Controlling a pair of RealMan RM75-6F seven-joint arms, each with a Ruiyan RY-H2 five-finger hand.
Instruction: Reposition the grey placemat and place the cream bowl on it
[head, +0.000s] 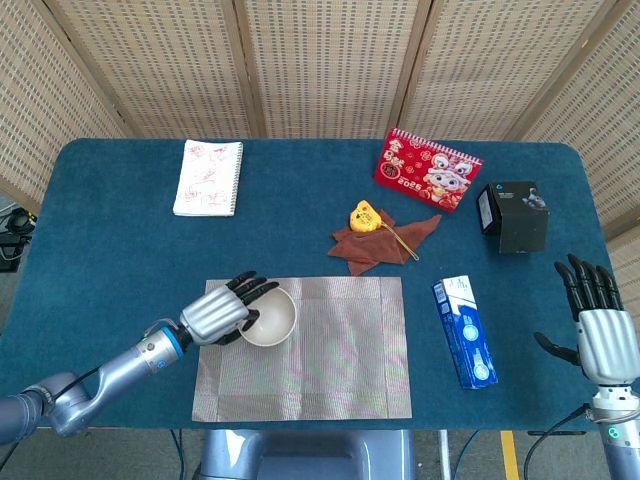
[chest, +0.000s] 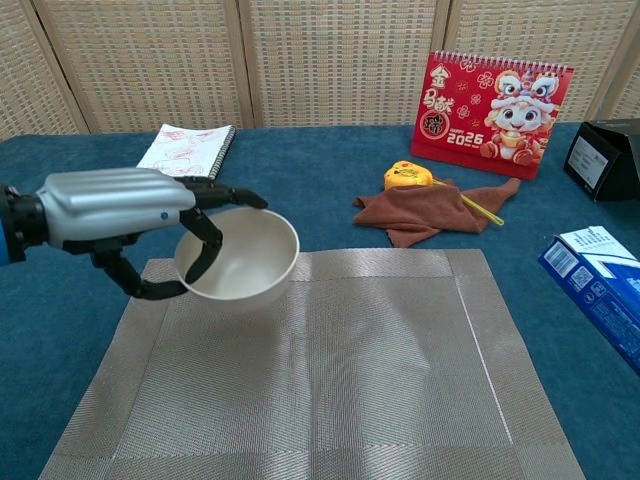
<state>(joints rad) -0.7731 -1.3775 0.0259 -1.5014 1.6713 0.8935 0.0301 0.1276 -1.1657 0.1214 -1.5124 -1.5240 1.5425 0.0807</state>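
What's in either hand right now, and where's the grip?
The left hand holds the cream bowl by its left rim, fingers hooked inside, over the grey placemat. The right hand holds nothing.

One placemat (head: 305, 348), one bowl (head: 268, 317), one notebook (head: 209, 177), one calendar (head: 427, 168), one brown cloth (head: 378, 243), one yellow toy (head: 364, 216), one black box (head: 514, 216), one blue carton (head: 463, 331), two hands (head: 222, 309) (head: 599, 335).

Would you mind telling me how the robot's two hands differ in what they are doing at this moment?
The left hand grips the cream bowl by its rim, over the grey placemat; the right hand holds nothing, its fingers spread. The left hand shows in both views, the right only in the head view. Both have silver backs and black fingers.
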